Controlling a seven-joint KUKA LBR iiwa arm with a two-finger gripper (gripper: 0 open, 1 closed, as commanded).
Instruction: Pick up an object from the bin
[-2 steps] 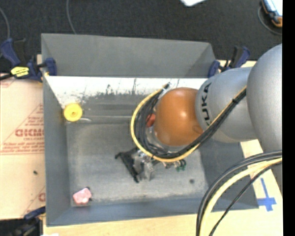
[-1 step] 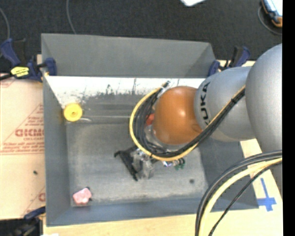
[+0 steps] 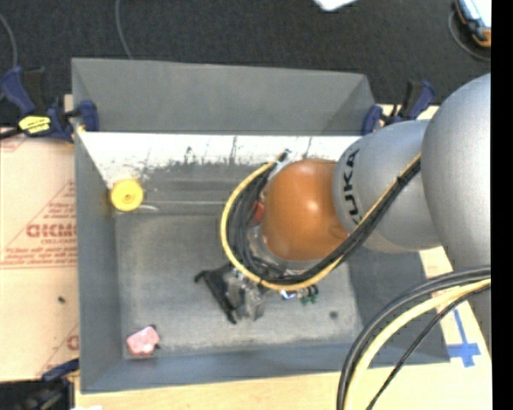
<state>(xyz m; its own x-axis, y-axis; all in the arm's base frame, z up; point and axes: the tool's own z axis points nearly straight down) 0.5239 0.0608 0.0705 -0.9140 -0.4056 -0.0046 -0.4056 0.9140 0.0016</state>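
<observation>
My gripper (image 3: 244, 300) is low over the bin floor, a little below the middle, under the orange cover of the wrist. The black angular thing (image 3: 214, 284) right at its left side is its own finger; I cannot tell whether anything is held. A small green thing (image 3: 309, 295) peeks out beside the gripper on its right, mostly hidden by the arm.
A yellow round thing (image 3: 126, 196) lies in the bin's far left corner. A pink crumpled lump (image 3: 142, 341) sits in the near left corner. The arm covers the right half of the bin.
</observation>
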